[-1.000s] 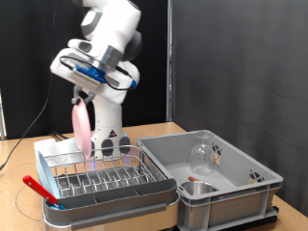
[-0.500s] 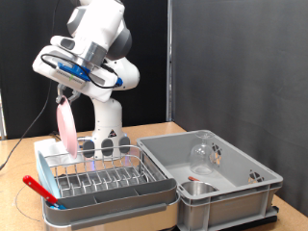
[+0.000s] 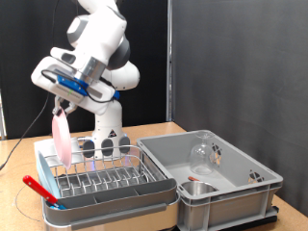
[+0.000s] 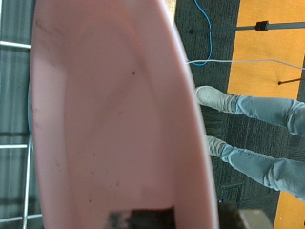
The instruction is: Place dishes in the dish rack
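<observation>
Hand (image 3: 64, 102) clamped on pink plate (image 3: 61, 138) (held edge-on), now lower, further toward nine o'clock, above dish rack (image 3: 101, 180), steel cup (image 3: 199, 190) unmoved.

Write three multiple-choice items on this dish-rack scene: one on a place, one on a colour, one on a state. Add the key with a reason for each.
1. Where is the clear glass?
A. In the grey bin
B. In the dish rack
C. On the floor

2. What colour is the plate in the end effector?
A. Blue
B. Pink
C. Green

3. How does the plate hang?
A. Flat in the rack
B. On edge above the dish rack, at the exterior view's left end
C. Inside the bin

Key: 1 A, the glass stands within the bin's walls. 2 B, both views show it pink. 3 B, it hangs edge-down from the end effector over the rack's prongs.
</observation>
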You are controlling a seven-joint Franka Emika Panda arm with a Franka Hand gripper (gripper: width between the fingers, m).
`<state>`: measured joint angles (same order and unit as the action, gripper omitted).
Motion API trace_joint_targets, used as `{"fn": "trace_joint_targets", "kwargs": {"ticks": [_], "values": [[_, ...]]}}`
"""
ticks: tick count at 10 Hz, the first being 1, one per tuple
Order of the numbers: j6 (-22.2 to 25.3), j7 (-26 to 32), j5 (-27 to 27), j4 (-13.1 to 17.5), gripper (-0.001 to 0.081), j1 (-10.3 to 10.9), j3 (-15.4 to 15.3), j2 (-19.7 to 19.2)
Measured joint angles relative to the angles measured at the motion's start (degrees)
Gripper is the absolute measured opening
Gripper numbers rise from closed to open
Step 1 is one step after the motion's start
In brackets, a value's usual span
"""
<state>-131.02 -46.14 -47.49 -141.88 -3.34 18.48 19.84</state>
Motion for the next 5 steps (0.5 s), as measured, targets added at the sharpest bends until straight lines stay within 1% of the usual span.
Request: {"fn": "trace_joint_targets", "kwargs": {"ticks": [5], "values": [[-4.4,-0.6,-0.1,-2.2,0.0037,0.0,0.9,-3.9]]}}
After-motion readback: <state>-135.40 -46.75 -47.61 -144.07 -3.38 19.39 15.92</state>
